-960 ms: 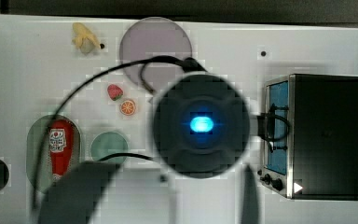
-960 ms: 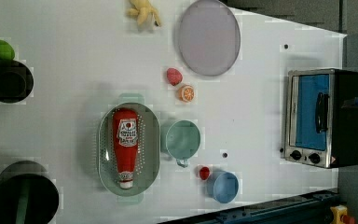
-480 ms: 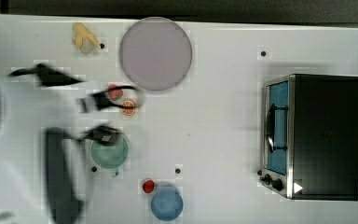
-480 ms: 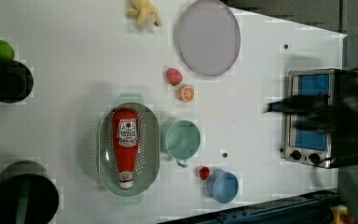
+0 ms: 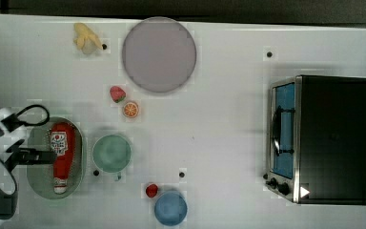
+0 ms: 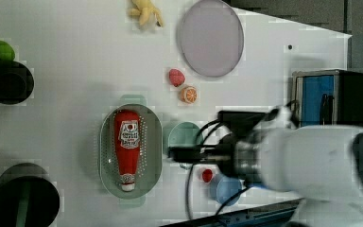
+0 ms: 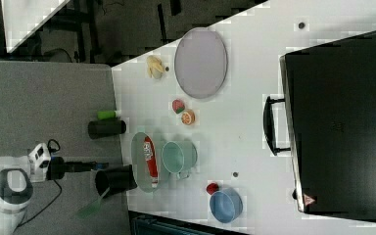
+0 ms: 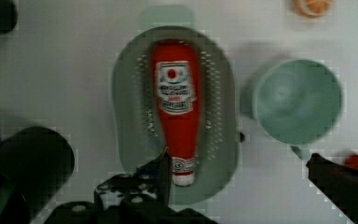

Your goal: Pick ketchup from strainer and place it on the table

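The ketchup (image 5: 63, 155), a red squeeze bottle with a white label and white cap, lies lengthwise in the pale green strainer (image 5: 78, 164) at the top view's left. The wrist view looks down on the ketchup (image 8: 177, 109) in the strainer (image 8: 223, 140), cap end nearest the fingers. My gripper (image 8: 242, 172) is open, its dark fingertips (image 8: 163, 168) wide apart, one beside the cap and the other past the green cup. It hangs apart from the bottle and holds nothing. In the top view the gripper (image 5: 45, 156) reaches over the strainer's left side. In the left view the gripper (image 6: 179, 152) points toward the strainer (image 6: 153, 156).
A green cup (image 5: 112, 152) stands right beside the strainer. A blue bowl (image 5: 170, 208) and small red fruit (image 5: 151, 190) lie nearer the front. A strawberry (image 5: 117, 93), orange slice (image 5: 131, 109), grey-lilac plate (image 5: 158, 54), banana (image 5: 86, 38) and toaster oven (image 5: 324, 138) are further off. Two black cups (image 6: 9, 82) stand on the table.
The arm has swung across the top view from the centre to the left and now hovers by the strainer. The ketchup and the other things have not moved.
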`<action>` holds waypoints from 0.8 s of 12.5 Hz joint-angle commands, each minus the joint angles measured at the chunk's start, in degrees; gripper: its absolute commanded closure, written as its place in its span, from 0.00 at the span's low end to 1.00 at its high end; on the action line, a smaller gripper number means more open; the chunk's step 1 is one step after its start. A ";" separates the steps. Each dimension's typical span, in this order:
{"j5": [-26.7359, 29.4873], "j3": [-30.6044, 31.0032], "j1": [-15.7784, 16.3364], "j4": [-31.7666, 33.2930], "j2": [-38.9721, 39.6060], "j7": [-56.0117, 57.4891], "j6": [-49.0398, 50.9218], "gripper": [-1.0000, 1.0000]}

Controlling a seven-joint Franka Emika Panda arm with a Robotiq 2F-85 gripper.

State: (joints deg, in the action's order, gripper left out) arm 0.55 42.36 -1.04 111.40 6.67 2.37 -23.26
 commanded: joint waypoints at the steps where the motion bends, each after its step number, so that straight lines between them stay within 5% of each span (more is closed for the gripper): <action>1: -3.16 -0.19 0.08 2.14 2.57 -4.31 -7.01 0.00; 10: -21.54 -0.75 2.03 6.83 22.30 -15.29 -28.70 0.00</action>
State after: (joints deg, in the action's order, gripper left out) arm -20.34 42.27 0.41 117.05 29.49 -7.88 -51.34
